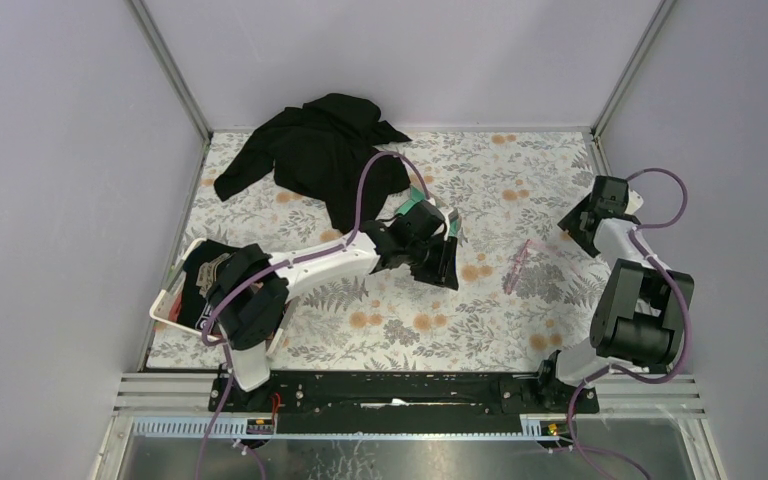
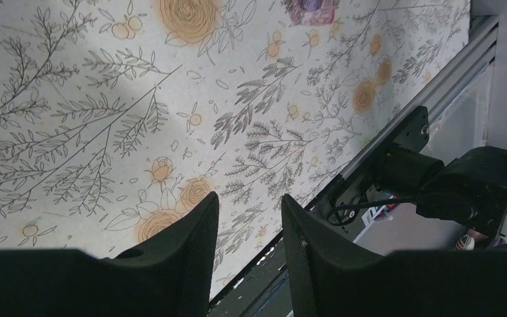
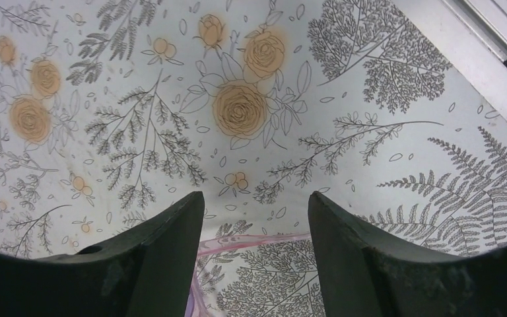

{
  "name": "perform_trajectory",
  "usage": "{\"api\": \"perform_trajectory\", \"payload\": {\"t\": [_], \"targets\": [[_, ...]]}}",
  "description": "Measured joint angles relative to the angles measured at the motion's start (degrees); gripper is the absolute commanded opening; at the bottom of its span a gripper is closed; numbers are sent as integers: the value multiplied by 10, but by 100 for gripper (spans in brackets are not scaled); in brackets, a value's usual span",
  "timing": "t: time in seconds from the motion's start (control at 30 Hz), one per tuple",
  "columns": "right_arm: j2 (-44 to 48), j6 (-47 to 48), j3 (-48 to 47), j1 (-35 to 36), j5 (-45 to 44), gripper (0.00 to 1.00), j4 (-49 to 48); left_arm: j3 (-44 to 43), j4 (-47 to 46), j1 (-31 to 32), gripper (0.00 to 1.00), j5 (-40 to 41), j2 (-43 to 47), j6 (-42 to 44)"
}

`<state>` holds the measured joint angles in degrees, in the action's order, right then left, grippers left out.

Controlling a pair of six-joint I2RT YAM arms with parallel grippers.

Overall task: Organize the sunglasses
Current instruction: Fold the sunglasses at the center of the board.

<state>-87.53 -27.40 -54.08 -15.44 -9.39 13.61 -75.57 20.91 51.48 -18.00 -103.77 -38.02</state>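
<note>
The sunglasses (image 1: 517, 266), thin and translucent pink, lie on the floral cloth right of centre. In the right wrist view a pink arm of the sunglasses (image 3: 257, 240) runs across the gap low between my fingers, and a purple-tinted lens edge shows beside the left finger. My right gripper (image 1: 573, 226) (image 3: 256, 201) is open and hovers just right of them, holding nothing. My left gripper (image 1: 445, 262) (image 2: 249, 198) is open and empty over the cloth at centre, left of the sunglasses. The case with green lining (image 1: 423, 211) sits just behind the left wrist, partly hidden by it.
A black garment (image 1: 320, 150) lies bunched at the back left. A white tray (image 1: 172, 290) holding dark items sits at the left edge, under the left arm. The right arm's base (image 2: 475, 185) and the table's front rail (image 2: 396, 132) show in the left wrist view.
</note>
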Motion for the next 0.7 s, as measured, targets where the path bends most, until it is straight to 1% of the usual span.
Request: {"api": "perform_trajectory", "payload": {"t": [0.1, 0.2, 0.27, 0.4, 0.53, 0.6, 0.7], "targets": [[-12, -4, -5, -5, 5, 61, 14, -16, 2, 0, 45, 0, -6, 0], [-42, -4, -31, -4, 13, 58, 27, -60, 2, 0, 45, 0, -30, -1], [-75, -5, -56, -4, 20, 58, 26, -100, 0, 0, 45, -1, -61, -2], [-102, -5, -72, -4, 35, 58, 24, -162, 1, 0, 45, -2, -131, -9], [-111, -9, -67, -4, 57, 57, 21, -188, 6, 0, 47, -2, -180, -14], [-111, -10, -53, -4, 67, 56, 13, -191, 11, 0, 51, -2, -194, -15], [-104, -14, -14, -4, 93, 56, 4, -192, 19, 0, 52, -1, -203, -15]]}}
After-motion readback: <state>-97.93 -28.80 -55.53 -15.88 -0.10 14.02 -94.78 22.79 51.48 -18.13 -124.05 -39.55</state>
